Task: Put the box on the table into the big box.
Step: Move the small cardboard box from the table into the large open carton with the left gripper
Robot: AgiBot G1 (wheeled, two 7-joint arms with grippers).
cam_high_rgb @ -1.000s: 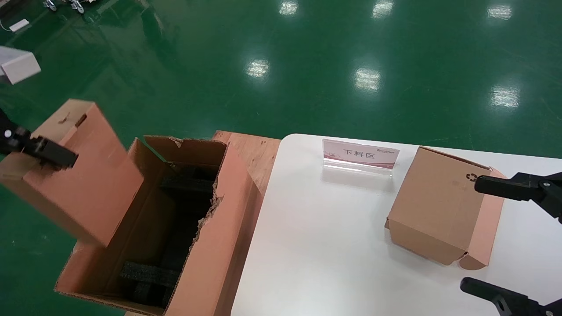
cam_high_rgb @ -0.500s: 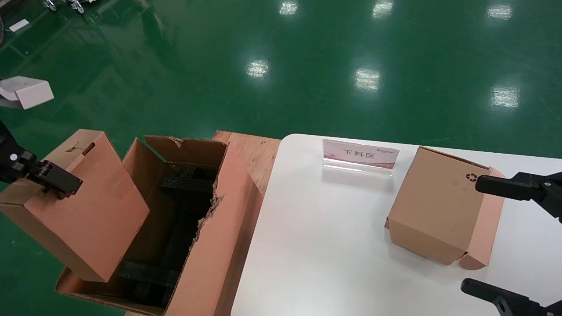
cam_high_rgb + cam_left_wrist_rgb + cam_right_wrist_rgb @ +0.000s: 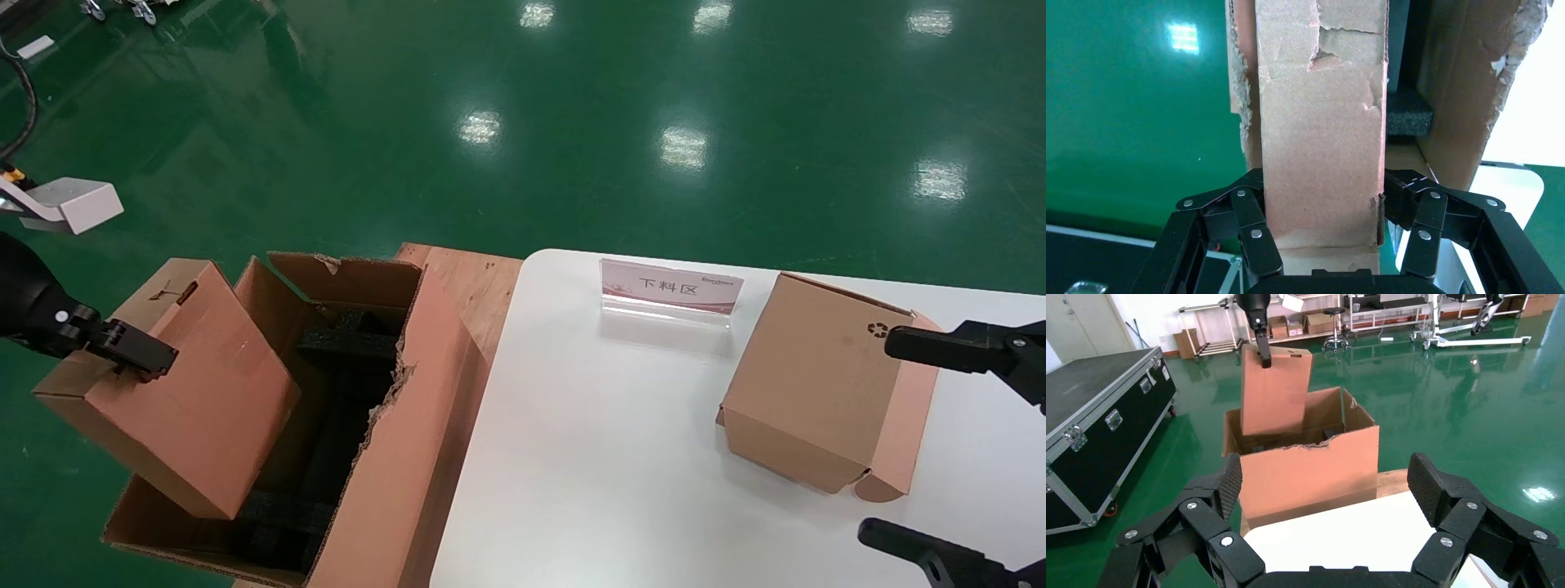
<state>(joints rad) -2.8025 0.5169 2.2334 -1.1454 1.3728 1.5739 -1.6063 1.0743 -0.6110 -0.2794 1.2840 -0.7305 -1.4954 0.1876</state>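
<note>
My left gripper (image 3: pixel 131 358) (image 3: pixel 1321 208) is shut on the box (image 3: pixel 188 392) (image 3: pixel 1321 122), a closed brown carton with tab slots near its top edge. The box hangs tilted, its lower corner dipping inside the left side of the big box (image 3: pixel 409 457) (image 3: pixel 1315 471). That big box is a deep torn-rimmed carton with black foam (image 3: pixel 1408 113) inside, standing left of the white table (image 3: pixel 588 457). In the right wrist view the box (image 3: pixel 1275 392) stands over the opening. My right gripper (image 3: pixel 874 437) (image 3: pixel 1324 478) is open at the table's right side.
A similar carton with a recycling mark (image 3: pixel 817 384) lies on the table near my right gripper. A small acrylic sign (image 3: pixel 670 290) stands at the table's far edge. A wooden pallet (image 3: pixel 474 286) sits beneath the big box. A black flight case (image 3: pixel 1101 416) is off on the green floor.
My left gripper has carried the box down and to the right, from above the big box's left rim to partly inside its opening. The right arm has not moved.
</note>
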